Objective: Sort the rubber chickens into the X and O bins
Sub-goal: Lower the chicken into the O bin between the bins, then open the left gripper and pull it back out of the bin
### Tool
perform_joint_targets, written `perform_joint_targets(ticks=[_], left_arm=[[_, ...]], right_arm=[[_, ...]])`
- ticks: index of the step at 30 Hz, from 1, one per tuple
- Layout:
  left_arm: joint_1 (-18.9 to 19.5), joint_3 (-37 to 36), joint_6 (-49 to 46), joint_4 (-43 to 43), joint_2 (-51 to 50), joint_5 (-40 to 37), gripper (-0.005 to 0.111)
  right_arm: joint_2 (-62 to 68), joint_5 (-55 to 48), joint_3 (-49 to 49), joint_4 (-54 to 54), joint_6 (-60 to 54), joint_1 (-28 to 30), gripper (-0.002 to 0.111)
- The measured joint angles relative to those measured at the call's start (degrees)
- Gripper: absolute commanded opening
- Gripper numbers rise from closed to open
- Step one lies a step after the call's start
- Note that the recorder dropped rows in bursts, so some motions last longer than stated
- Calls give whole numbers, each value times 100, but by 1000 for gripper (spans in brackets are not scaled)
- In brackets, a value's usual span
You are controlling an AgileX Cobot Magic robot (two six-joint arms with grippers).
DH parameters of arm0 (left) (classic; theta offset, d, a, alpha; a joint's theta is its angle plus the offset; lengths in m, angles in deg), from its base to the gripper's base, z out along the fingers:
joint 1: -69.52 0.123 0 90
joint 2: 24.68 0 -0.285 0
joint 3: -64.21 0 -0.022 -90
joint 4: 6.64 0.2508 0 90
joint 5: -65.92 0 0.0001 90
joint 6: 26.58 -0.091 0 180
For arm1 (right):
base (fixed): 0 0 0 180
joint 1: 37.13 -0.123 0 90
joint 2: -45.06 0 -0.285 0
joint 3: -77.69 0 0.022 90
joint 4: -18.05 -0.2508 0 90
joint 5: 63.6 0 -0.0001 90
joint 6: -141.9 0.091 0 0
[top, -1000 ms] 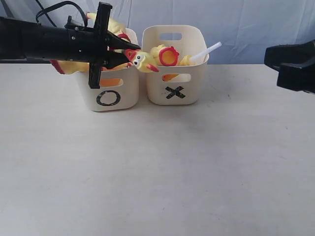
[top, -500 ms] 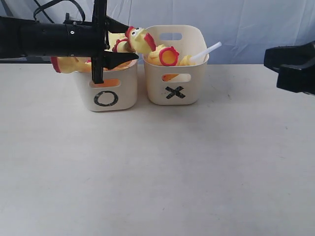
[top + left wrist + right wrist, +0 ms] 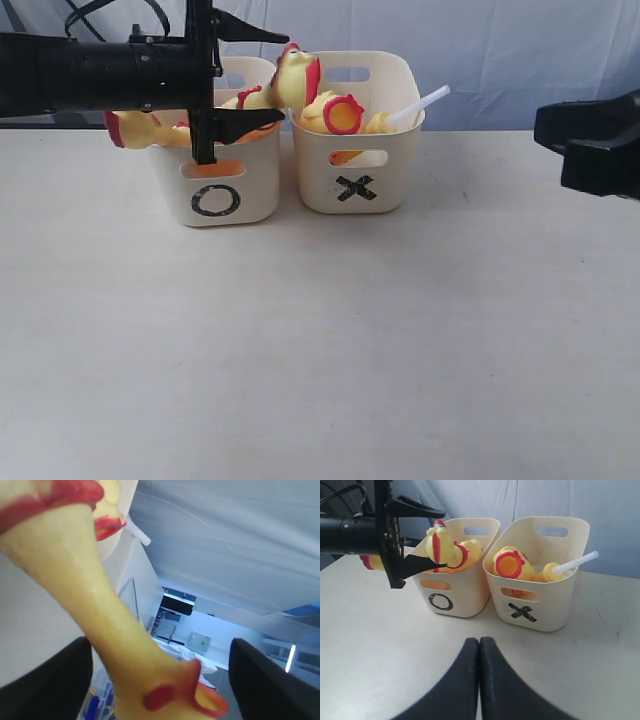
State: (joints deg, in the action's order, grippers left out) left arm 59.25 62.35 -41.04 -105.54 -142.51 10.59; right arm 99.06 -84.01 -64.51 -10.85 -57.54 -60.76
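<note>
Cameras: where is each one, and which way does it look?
Exterior: before the table, facing O bin and X bin; left arm and right arm show.
Left wrist: on left arm, close on chicken between open jaws.
Right wrist: on right arm, facing both bins; shut jaws show.
Shared: exterior and right wrist see both bins.

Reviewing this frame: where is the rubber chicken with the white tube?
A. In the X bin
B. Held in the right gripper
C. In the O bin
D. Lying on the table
A: the white tube pokes up over the rim of the X bin, where that chicken lies.
</note>
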Motion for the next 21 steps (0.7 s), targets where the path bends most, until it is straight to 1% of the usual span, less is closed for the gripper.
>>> perform_joint_targets(ticks=[7,12,16,21], left_arm=[[137,110,226,0,14,-469,71],[161,122,247,0,191,-301,71],[161,146,442,13,418,-161,71],[175,146,704,323,545,-97,71]], right_arm=[[0,-2,0,0,0,0,-1],[0,-12,0,0,0,0,-1],[0,-12,0,0,0,0,-1],[0,-12,0,0,11,0,-1]])
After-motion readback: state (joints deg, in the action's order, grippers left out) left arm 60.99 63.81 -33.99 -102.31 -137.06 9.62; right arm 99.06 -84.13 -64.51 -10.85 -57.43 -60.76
